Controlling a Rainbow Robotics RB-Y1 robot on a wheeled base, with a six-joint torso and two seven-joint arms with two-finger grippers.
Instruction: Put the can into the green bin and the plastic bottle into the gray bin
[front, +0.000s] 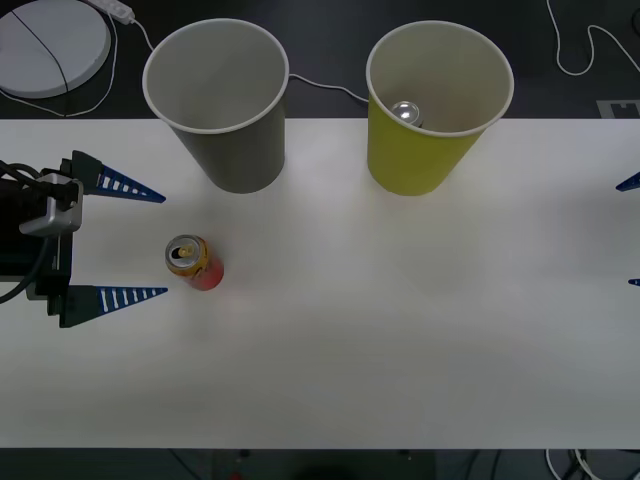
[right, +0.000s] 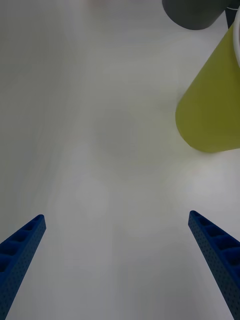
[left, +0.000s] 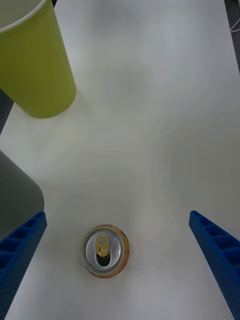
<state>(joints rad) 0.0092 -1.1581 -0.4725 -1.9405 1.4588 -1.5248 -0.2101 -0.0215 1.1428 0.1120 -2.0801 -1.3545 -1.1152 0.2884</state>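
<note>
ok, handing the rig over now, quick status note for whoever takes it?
Left gripper: open, at the table's left side, fingers high above the table, in line with the can, not touching it.
Right gripper: open, idle at the table's right edge.
The can stands upright in front of the gray bin.
Green bin holds another can, silver top showing.
Left to do: grasp the can and drop it in the green bin. No plastic bottle is on the table.

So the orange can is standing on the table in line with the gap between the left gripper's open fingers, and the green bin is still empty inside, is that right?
Not quite. The green bin is not empty: the front view shows another can with a silver top inside it. The rest holds: the orange can stands upright on the table, in line with the gap of the open left gripper.
</note>
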